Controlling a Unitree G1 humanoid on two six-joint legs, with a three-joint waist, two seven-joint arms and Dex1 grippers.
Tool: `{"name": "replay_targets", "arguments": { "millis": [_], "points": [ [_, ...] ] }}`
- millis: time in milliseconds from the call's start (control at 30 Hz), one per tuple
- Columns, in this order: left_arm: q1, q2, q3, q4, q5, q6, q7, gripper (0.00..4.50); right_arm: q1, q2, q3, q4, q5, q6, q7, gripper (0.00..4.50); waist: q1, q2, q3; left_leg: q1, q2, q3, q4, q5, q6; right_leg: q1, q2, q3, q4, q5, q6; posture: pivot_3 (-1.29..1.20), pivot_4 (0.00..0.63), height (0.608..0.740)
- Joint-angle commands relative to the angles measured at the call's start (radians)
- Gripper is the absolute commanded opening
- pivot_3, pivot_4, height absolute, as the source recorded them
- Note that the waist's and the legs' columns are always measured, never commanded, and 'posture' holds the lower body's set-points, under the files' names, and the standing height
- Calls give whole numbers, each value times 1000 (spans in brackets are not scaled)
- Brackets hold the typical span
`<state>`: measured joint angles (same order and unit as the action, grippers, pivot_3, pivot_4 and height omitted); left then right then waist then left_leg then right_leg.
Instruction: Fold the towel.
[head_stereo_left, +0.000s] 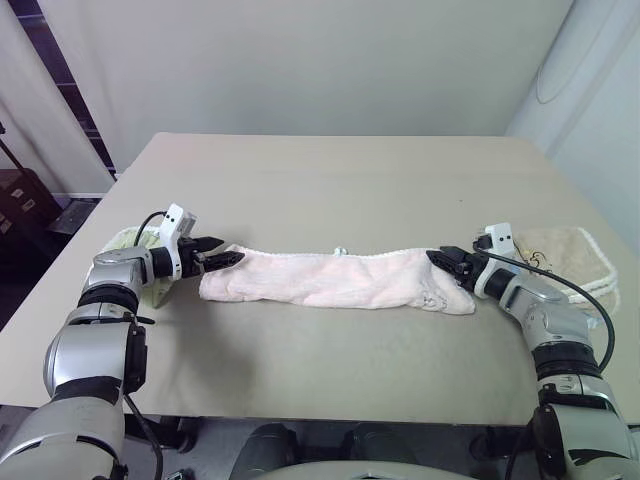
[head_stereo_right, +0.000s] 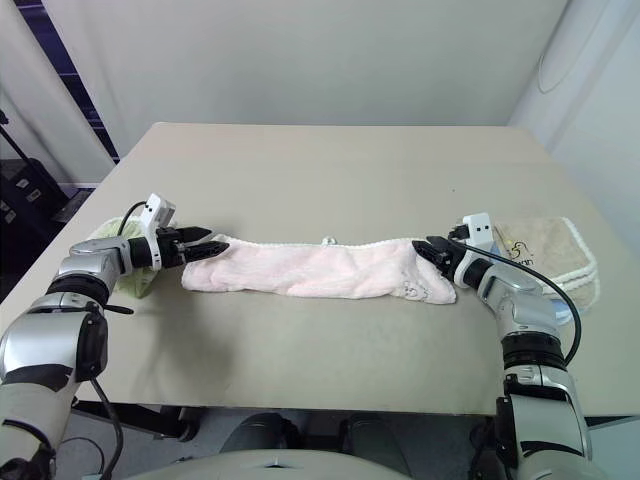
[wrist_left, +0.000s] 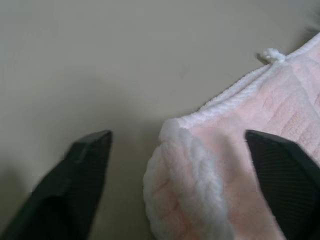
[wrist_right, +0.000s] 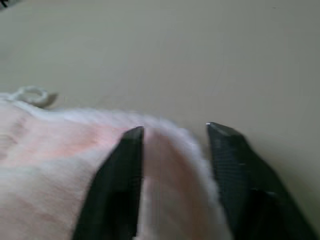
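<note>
Left gripper (head_stereo_left: 228, 258): it sits at the towel's left end, low over the tabletop, pointing inward along the cloth. In the left wrist view its jaws stand wide apart, one finger over bare tabletop and the other over the pink cloth, with the rolled end lying loose between them. It grips nothing.

Right gripper (head_stereo_right: 432, 249): it sits at the towel's right end, pointing inward toward the other arm. In the right wrist view its jaws are parted with a hump of cloth between them; they straddle the end but do not pinch it.

Why the arms sit so: one gripper at each end suits a two-handed fold. With both jaws parted around slack cloth, this reads as a let-go or a re-grip between folds, though which one cannot be told.

Towel (head_stereo_left: 335, 279): it lies flat near the middle of the tabletop (head_stereo_left: 330, 180), closer to the robot's edge than the far one. It is already doubled into a narrow band.

Long axis: it runs left to right across the tabletop, between the two grippers.

Facing: the white trimmed edge and small loop (head_stereo_left: 341, 250) lie on the far long side.

Beside the ends: a green towel (head_stereo_left: 128, 243) lies by the left arm and a beige towel (head_stereo_right: 548, 245) by the right arm.
</note>
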<state>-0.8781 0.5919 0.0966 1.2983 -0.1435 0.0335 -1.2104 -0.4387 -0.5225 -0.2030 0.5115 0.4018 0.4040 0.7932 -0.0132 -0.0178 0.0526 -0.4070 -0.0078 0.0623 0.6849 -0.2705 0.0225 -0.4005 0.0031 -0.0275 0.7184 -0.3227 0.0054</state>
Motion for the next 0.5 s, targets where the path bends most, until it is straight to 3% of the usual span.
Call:
{"name": "replay_targets", "arguments": {
  "millis": [33, 133, 300, 500],
  "points": [
    [-17, 8, 40, -24, -5, -83, 34, 4500, -19, -14, -98, -125, 123, 142, -22, 2759, 1, 0, 0, 0, 0, 0, 0, 0, 0, 0, 0, 0, 0, 0, 0, 0, 0, 740],
    [-41, 9, 75, -33, -37, -66, -3, 4500, -10, -31, -183, -240, 265, 338, -51, 2759, 1, 0, 0, 0, 0, 0, 0, 0, 0, 0, -1, 0, 0, 0, 0, 0, 0, 740],
    [-56, -21, 124, -141, -127, 5, -192, 4500, 84, -39, -354, -468, 674, 833, -139, 2759, 6, -1, 0, -2, 0, 0, -1, 0, 0, -2, -2, -2, 0, 0, -1, 0, 0, 740],
    [94, -80, 64, -418, -174, 141, -336, 4500, 250, 34, -428, -526, 943, 1048, -330, 2759, -5, 4, -4, -1, 0, 1, -1, 0, 0, 0, -4, -2, -2, 0, -1, 0, 0, 740]
  ]
}}
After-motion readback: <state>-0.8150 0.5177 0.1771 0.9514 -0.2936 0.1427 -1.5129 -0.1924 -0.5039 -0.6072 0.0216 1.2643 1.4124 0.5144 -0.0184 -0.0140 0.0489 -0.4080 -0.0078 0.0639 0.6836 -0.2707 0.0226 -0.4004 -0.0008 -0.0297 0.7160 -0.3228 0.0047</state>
